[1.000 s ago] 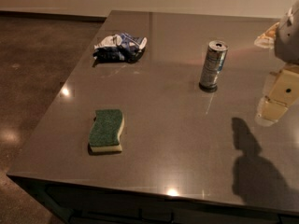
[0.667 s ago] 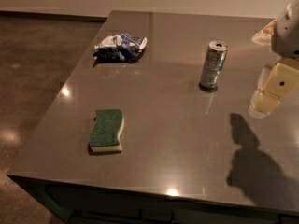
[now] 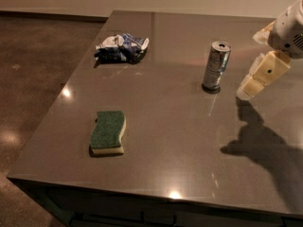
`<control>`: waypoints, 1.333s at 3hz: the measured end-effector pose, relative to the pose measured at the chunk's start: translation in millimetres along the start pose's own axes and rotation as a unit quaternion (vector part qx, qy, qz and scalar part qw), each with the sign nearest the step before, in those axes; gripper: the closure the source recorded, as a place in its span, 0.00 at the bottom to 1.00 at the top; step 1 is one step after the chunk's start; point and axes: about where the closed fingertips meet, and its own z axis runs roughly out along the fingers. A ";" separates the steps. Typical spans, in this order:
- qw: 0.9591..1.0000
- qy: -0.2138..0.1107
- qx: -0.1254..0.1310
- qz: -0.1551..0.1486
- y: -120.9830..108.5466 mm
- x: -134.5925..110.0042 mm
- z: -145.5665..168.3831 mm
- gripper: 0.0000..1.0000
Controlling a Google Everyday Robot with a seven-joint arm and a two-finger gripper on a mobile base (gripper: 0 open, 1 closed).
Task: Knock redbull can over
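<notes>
The redbull can (image 3: 216, 65) stands upright on the grey table (image 3: 189, 141), right of the middle toward the back. It is slim, silver and blue, with a silver top and pull tab. My gripper (image 3: 258, 76) hangs at the right edge of the camera view, a short way to the right of the can and a little above the table. It does not touch the can. Its shadow falls on the table below and to the right.
A green and yellow sponge (image 3: 108, 132) lies at the front left of the table. A crumpled blue-and-white plastic wrapper (image 3: 121, 47) lies at the back left. The table's left and front edges drop to a brown floor (image 3: 33, 79).
My gripper has moved left, closer to the can. The can, the sponge and the wrapper have not moved.
</notes>
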 end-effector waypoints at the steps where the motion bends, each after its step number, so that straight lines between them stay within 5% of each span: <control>1: 0.999 -0.026 0.024 0.020 -21.6 1.5 18.4 0.00; 2: 0.997 -0.048 0.044 0.038 -45.7 0.1 41.8 0.00; 4: 0.992 -0.099 0.026 0.076 -66.4 -18.3 85.1 0.00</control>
